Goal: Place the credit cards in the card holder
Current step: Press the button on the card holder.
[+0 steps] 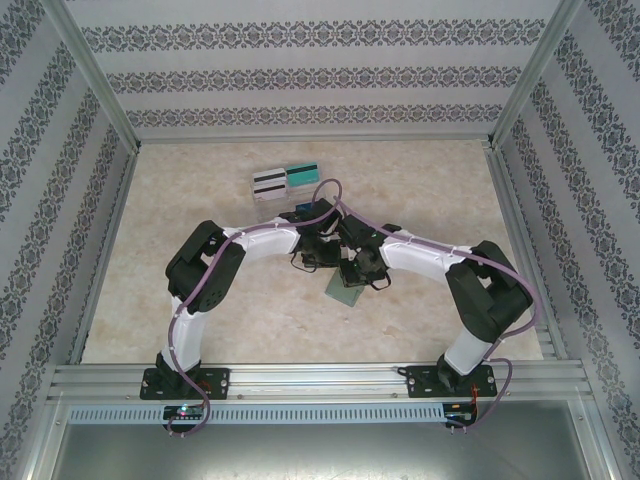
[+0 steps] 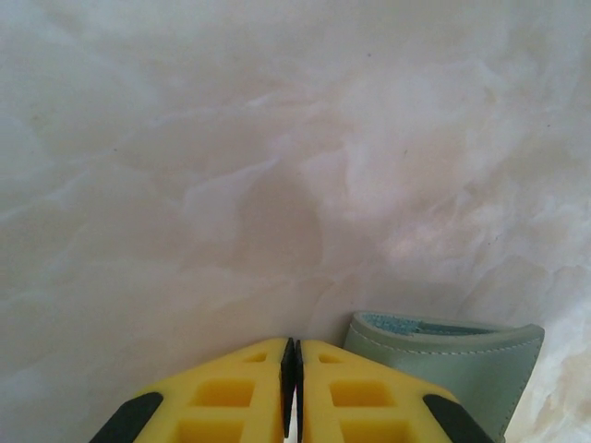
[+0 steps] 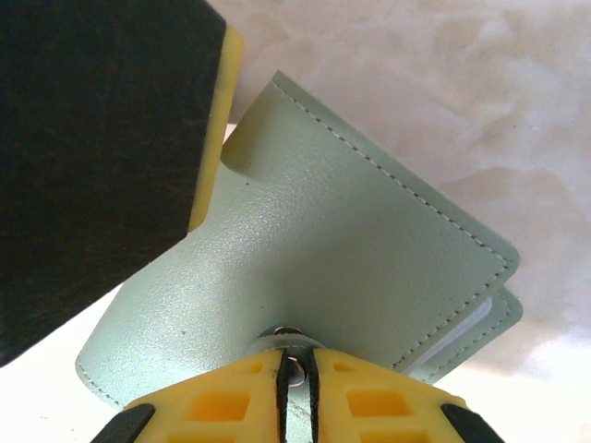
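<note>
The right gripper (image 3: pixel 295 362) clenches the card holder (image 3: pixel 351 240), hiding its near edge. The left gripper (image 2: pixel 293 346), clenched on nothing, sits beside the card holder, with open table (image 2: pixel 231 157) beyond.

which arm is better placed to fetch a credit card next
Left, probably: the left end effector is shut beside the card holder, gripping nothing, while the right end effector pinches the holder's edge.
</note>
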Motion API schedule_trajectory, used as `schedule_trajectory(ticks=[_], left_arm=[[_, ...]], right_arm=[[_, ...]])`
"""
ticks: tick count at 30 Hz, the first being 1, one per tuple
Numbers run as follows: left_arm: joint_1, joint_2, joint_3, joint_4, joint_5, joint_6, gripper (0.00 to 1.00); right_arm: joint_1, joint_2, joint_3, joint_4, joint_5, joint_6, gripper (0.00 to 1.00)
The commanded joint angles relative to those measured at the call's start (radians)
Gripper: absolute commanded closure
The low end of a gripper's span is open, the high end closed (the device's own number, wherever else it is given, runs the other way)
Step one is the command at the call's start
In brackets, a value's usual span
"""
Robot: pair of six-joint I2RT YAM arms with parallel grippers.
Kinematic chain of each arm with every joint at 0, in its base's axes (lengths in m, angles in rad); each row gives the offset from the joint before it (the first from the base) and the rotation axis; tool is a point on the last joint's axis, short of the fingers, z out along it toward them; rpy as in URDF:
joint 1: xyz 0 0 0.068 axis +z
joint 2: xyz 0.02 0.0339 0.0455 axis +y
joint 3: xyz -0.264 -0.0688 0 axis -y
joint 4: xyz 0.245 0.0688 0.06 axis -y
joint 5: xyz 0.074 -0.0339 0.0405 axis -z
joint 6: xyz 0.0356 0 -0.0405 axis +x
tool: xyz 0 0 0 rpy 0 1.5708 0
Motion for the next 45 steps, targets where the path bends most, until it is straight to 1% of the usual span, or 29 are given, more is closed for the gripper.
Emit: schedule_trajectory(ticks=[1,14,22,25,29,33,35,41,45], left_arm=[[-0.023,-0.009,-0.032,-0.045,0.019,0.022,0.87],[-0.024,-0.007,-0.056,-0.022,0.054,0.02,0.89],[-0.022,-0.004,-0.06,-0.021,0.052,0.021,0.9],[-0.022,-0.018,-0.075,-0.013,0.05,0.015,0.9],[-0.021,-0.044,-0.089,-0.008,0.042,0.015,0.9],[-0.022,-0.065,-0.099,-0.007,0.034,0.015,0.9],[-0.022,-0.083,-0.11,0.0,0.03,0.012,0.9],[-0.022,-0.116,-0.14,0.012,0.019,0.001,0.9],[-0.022,-0.137,-0.164,0.016,0.002,-0.003,0.9]], right_arm=[[0.035,0.152,-0.057,-0.069,0.081,-0.025,0.84],[0.09,0.287,-0.011,-0.161,0.143,-0.019,0.87],[0.098,0.307,0.0,-0.174,0.128,-0.032,0.89],[0.109,0.271,-0.005,-0.154,0.092,-0.022,0.9],[0.152,0.249,0.009,-0.175,0.08,-0.009,0.89],[0.159,0.219,-0.016,-0.156,0.07,0.009,0.89],[0.154,0.156,-0.03,-0.141,0.068,0.022,0.89],[0.078,-0.026,0.008,-0.096,0.023,0.007,0.86],[0.025,-0.125,0.032,-0.07,-0.034,-0.017,0.84]])
